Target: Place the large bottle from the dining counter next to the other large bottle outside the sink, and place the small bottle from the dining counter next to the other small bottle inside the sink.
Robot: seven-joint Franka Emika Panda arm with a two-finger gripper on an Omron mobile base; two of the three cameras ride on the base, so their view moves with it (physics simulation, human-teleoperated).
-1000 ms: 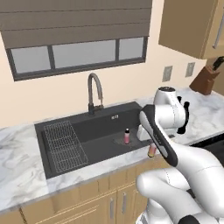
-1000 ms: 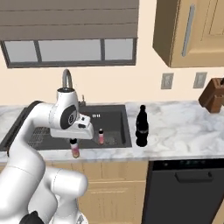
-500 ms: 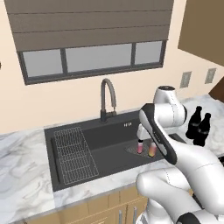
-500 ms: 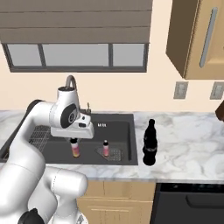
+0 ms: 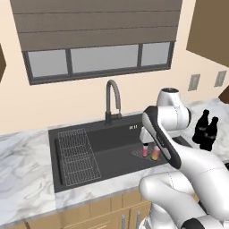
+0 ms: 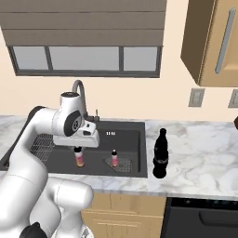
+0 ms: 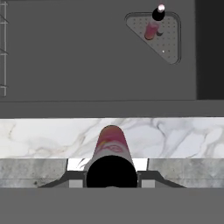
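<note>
My gripper point(image 6: 79, 149) is shut on the small bottle point(image 6: 80, 159), pink above and orange-yellow below, holding it upright by its dark cap. In the hand view the small bottle point(image 7: 111, 148) sits between my fingertips, above the marble front rim point(image 7: 175, 138) with the sink point(image 7: 87, 57) beyond. The other small bottle point(image 6: 114, 158), pink-red, stands on the drain mat point(image 7: 168, 41) in the sink point(image 5: 112, 147). In the left base view the held bottle point(image 5: 154, 153) is just right of the other small bottle point(image 5: 145, 150). Two black large bottles point(image 5: 202, 126) point(image 5: 210, 133) stand together on the counter right of the sink.
A wire rack point(image 5: 78, 154) fills the left part of the basin. The tall dark faucet point(image 5: 112, 96) rises behind the sink under the window. A wood cabinet point(image 6: 214, 42) hangs at the upper right, and a black dishwasher front point(image 6: 204, 218) sits below the counter.
The whole picture has shifted, so the base has moved forward. Both large bottles now show clear of the arm in the left base view. My gripper stays shut on the small bottle.
</note>
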